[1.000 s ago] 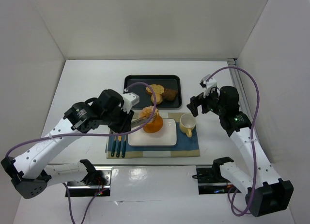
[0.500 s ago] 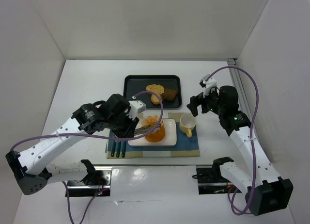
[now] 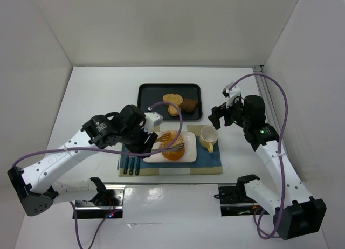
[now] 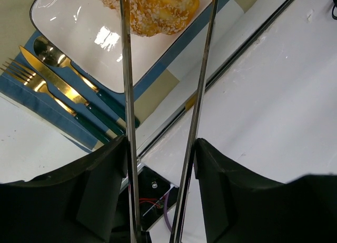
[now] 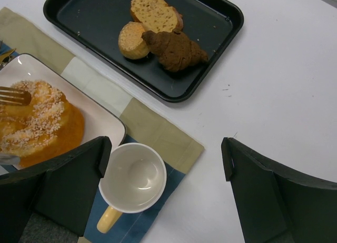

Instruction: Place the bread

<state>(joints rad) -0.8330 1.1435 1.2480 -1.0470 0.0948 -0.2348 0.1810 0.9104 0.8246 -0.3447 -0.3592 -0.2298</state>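
— Looking for the bread [image 3: 172, 147]: where is it?
— Centre of the overhead view, sitting on the white plate [image 4: 79, 27], which lies on the placemat [image 5: 158, 132]. The left wrist view shows it at the top edge.
— And the left pincer [image 4: 160, 153]?
— Its fingers press from both sides on a pair of metal tongs [image 4: 128, 95]. The arms run up to the bread, one across it and one along its right flank. A forked tip touches the crust at the left edge of the right wrist view.
— The right pincer [image 5: 166, 148]?
— Spread wide, holding nothing, hanging above the cup [image 5: 131, 177] and the tabletop [image 5: 274, 95], right of centre overhead. The black tray [image 5: 95, 22] lies upper middle.
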